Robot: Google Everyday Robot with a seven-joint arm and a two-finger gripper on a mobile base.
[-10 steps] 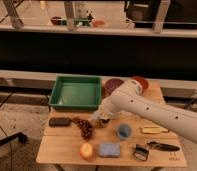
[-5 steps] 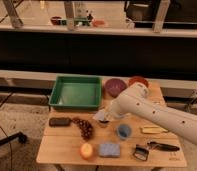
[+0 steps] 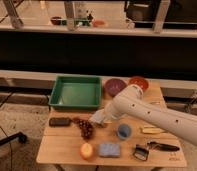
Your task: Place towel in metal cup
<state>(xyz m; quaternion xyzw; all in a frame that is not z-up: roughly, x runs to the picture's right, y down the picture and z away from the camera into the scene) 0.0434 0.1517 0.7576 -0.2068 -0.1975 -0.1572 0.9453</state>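
swung further left across the table (image 3: pixel 67 150) since a second back, now reaching from 3 o'clock toward centre. gripper (image 3: pixel 103 119) lowered at mid-table, just right of the grapes (image 3: pixel 85 128) and below the green tray (image 3: pixel 76 92). pale cloth-like shape at the gripper tip, likely the towel (image 3: pixel 98 118), so probably pinched there for carrying, though not clear enough to be certain. metal cup not made out anywhere; possibly hidden behind the white arm. blue cup (image 3: pixel 123 131) at 4 o'clock from the gripper, now uncovered below the arm. purple bowl (image 3: pixel 114 86) and red bowl (image 3: pixel 138 83) at 1 o'clock, both more exposed than before as the arm dropped lower. sponge (image 3: pixel 109 149) and apple (image 3: pixel 86 150) side by side at 6 o'clock along the near edge. dark block (image 3: pixel 59 121) at 9 o'clock, peeler (image 3: pixel 147 149) at 5 o'clock, all unmoved.
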